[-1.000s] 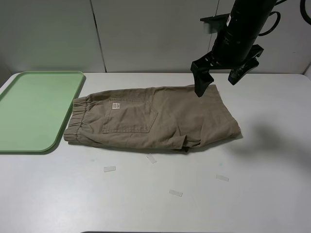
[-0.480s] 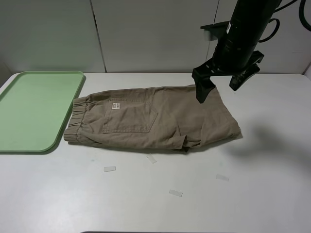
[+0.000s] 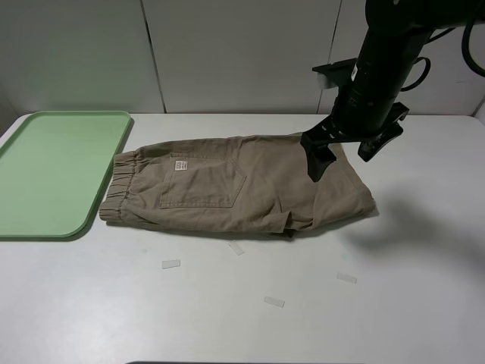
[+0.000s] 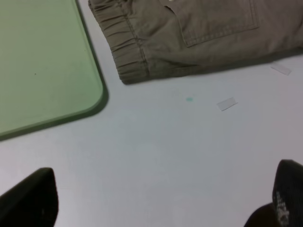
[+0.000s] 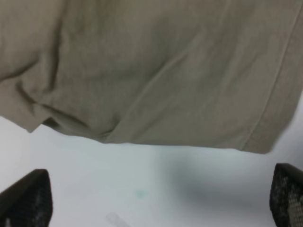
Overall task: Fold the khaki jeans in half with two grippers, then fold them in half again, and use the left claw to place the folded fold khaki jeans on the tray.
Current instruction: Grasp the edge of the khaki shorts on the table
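Note:
The khaki jeans (image 3: 235, 186) lie flat on the white table, waistband toward the tray (image 3: 53, 171), with the pocket and small label facing up. My right gripper (image 3: 345, 155) hangs open just above the leg end of the cloth, one finger over the fabric and nothing held. In the right wrist view the jeans (image 5: 151, 71) fill the picture beyond the spread right gripper (image 5: 156, 198). The left wrist view shows the left claw (image 4: 156, 208) open over bare table, with the waistband of the jeans (image 4: 199, 28) and a corner of the tray (image 4: 42, 56) ahead. The left arm is outside the high view.
Several small clear tape scraps (image 3: 170, 264) lie on the table in front of the jeans, one also in the left wrist view as a tape scrap (image 4: 227, 103). A pale wall stands behind the table. The tray sits at the table's left edge.
My right gripper has come down toward the leg end of the jeans, still open. The jeans and tray have not moved.

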Available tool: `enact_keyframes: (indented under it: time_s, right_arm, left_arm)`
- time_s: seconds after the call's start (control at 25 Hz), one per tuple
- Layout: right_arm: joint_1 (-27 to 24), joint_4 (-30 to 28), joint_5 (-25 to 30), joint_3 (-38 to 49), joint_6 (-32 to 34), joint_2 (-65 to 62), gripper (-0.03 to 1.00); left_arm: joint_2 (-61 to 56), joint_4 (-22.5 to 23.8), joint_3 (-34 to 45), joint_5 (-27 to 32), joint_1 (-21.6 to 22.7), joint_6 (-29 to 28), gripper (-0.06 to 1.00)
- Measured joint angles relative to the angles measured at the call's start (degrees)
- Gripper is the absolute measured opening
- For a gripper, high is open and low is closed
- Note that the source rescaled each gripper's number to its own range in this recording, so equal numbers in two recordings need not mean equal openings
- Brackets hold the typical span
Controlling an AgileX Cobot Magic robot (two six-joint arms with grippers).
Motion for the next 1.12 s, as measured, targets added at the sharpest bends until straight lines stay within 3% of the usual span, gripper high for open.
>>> enact_keyframes:
  time_s: [0.12, 0.28, 0.48, 0.76, 1.12]
  right_arm:
    - [0.0, -1.0, -2.0, 0.0, 0.0, 0.0, 1.00]
    - [-0.4, -1.4, -4.4, 0.0, 0.0, 0.2, 1.00]
    - [-5.5, -1.1, -7.3, -0.1, 0.0, 2.6, 1.00]
    - [-12.2, 1.3, -8.5, -6.2, -2.3, 9.6, 1.00]
    - [-14.4, 0.8, -9.1, -13.4, -4.4, 19.4, 1.00]
  left_arm:
    - [0.0, -0.3, 0.0, 0.0, 1.7, 0.0, 0.89]
    - [0.0, -0.3, 0.0, 0.0, 7.8, 0.0, 0.89]
    - [-0.1, -0.3, 0.0, 0.0, 15.1, 0.0, 0.89]
    - [-3.2, -0.3, 0.0, 0.2, 16.1, 0.0, 0.89]
    - [-3.4, -0.3, 0.0, 0.5, 16.1, 0.0, 0.89]
